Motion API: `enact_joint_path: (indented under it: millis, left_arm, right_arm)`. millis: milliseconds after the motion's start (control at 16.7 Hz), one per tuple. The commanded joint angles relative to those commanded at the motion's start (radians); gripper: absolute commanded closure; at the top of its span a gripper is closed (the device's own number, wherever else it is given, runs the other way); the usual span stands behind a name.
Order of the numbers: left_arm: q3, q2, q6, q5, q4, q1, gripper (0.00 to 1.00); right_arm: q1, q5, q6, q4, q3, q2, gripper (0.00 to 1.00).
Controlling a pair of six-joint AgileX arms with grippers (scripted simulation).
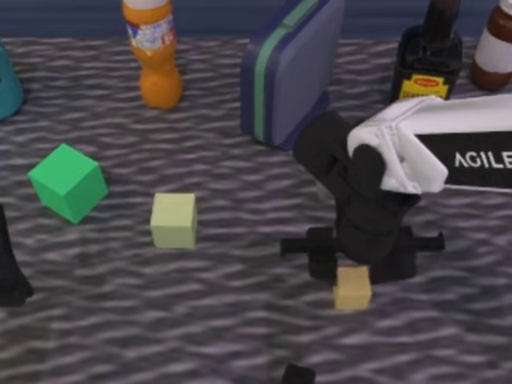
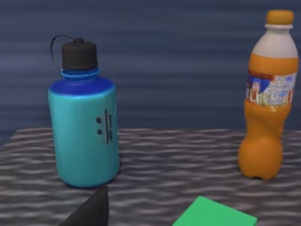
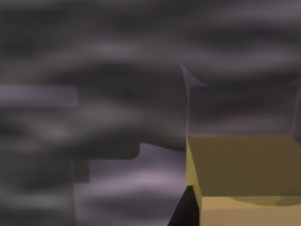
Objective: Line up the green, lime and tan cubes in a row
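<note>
The tan cube [image 1: 352,287] rests on the table at the right front. My right gripper [image 1: 362,268] is down at it, closed on its sides. In the right wrist view one fingertip [image 3: 188,209] stands beside the tan cube [image 3: 244,174], which sits between the fingers. The lime cube [image 1: 174,220] lies left of the middle. The green cube [image 1: 68,182] sits turned at the far left. My left gripper [image 1: 14,290] is parked open at the left edge. One of its fingers [image 2: 91,212] shows near the green cube [image 2: 216,214].
Along the back stand an orange drink bottle [image 1: 154,52], a purple case with a green stripe [image 1: 292,68], a dark sauce bottle [image 1: 430,52] and a brown bottle [image 1: 494,44]. A teal flask [image 2: 84,122] is at the back left. A small black block [image 1: 298,374] lies at the front edge.
</note>
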Motion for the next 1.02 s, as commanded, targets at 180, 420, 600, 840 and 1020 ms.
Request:
enact_joint_path:
  millis: [180, 420, 600, 840, 1020]
  left_arm:
    - [0.0, 0.0, 0.0, 0.0, 0.0, 0.0, 0.0]
    - [0.0, 0.0, 0.0, 0.0, 0.0, 0.0, 0.0]
    - [0.0, 0.0, 0.0, 0.0, 0.0, 0.0, 0.0]
    - [0.0, 0.0, 0.0, 0.0, 0.0, 0.0, 0.0]
    - [0.0, 0.0, 0.0, 0.0, 0.0, 0.0, 0.0]
  right_arm:
    - [0.0, 0.0, 0.0, 0.0, 0.0, 0.0, 0.17]
    - [0.0, 0.0, 0.0, 0.0, 0.0, 0.0, 0.0]
    - [0.0, 0.0, 0.0, 0.0, 0.0, 0.0, 0.0]
    - [-0.002, 0.0, 0.0, 0.0, 0.0, -0.001, 0.0]
    - [0.003, 0.0, 0.0, -0.042, 0.03, -0.016, 0.0]
